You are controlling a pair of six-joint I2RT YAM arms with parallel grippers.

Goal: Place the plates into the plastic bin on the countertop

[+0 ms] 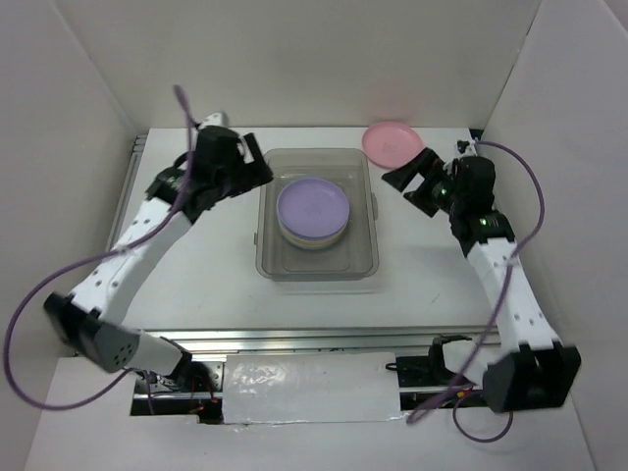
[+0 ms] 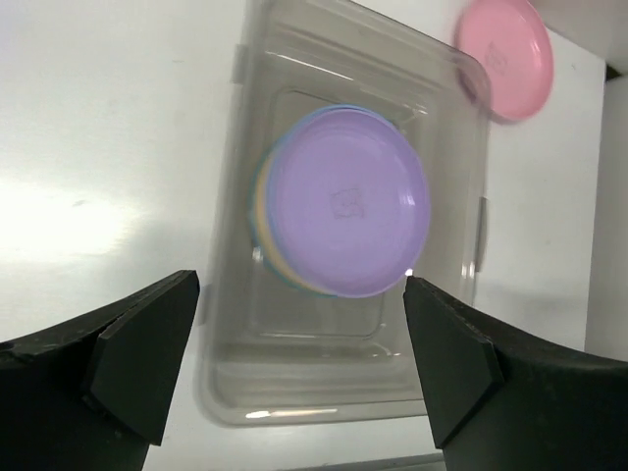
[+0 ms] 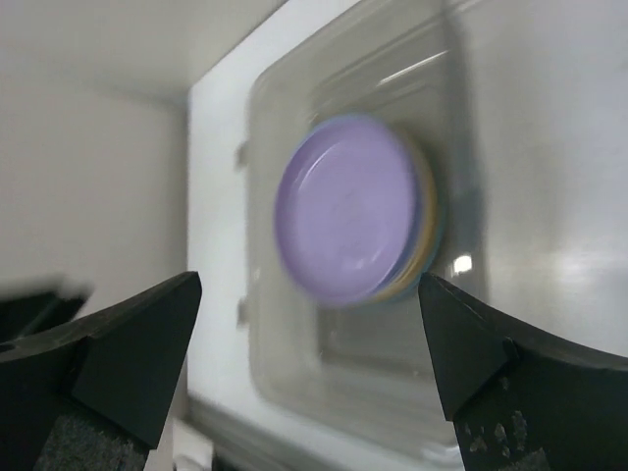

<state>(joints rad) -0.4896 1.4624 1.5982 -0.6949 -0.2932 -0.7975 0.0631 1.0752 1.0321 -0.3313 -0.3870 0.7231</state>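
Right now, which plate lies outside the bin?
The pink plate, alone on the countertop past the bin's far right corner; the rest sit stacked inside it, a lilac one on top.

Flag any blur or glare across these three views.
Top external: both arms blurred, the rest sharp, evenly lit, pink plate tinting the back wall. Left wrist: plastic bin softly smeared, glare patch on the countertop at left. Right wrist: top lilac plate blurred, small highlight beside it.
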